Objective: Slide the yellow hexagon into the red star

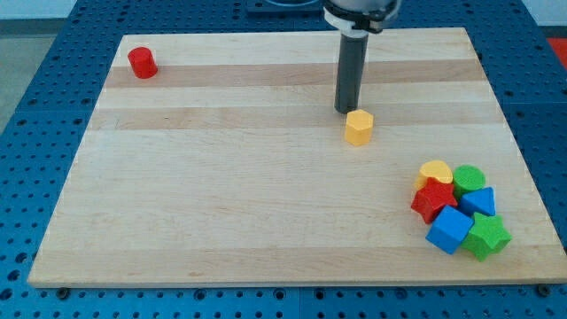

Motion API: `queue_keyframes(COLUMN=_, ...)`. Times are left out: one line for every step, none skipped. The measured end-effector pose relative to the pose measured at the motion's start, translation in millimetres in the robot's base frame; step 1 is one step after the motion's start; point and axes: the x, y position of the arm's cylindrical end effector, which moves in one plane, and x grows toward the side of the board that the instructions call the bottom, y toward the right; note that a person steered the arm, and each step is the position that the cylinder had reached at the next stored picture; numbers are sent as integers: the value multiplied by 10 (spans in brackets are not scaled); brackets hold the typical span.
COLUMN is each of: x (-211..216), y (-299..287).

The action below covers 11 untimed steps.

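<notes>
The yellow hexagon (358, 128) sits right of the board's middle, in its upper half. My tip (345, 110) stands just above and slightly left of it, touching or nearly touching its upper left edge. The red star (433, 200) lies at the lower right, on the left side of a tight cluster of blocks. It is well below and to the right of the hexagon.
The cluster also holds a yellow round block (435, 173), a green round block (469, 178), a blue block (479, 202), a blue cube (449, 230) and a green star (486, 237). A red cylinder (142, 63) stands at the top left of the wooden board (221, 195).
</notes>
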Motion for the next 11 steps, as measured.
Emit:
queue_keyframes(x=258, y=79)
queue_keyframes(x=744, y=287)
queue_keyframes(x=746, y=287)
queue_keyframes(x=901, y=297)
queue_keyframes(x=901, y=297)
queue_keyframes(x=783, y=83)
queue_keyframes(x=727, y=-64)
queue_keyframes(x=857, y=-339)
queue_keyframes(x=871, y=-313)
queue_keyframes(x=896, y=-234)
queue_keyframes(x=908, y=-108)
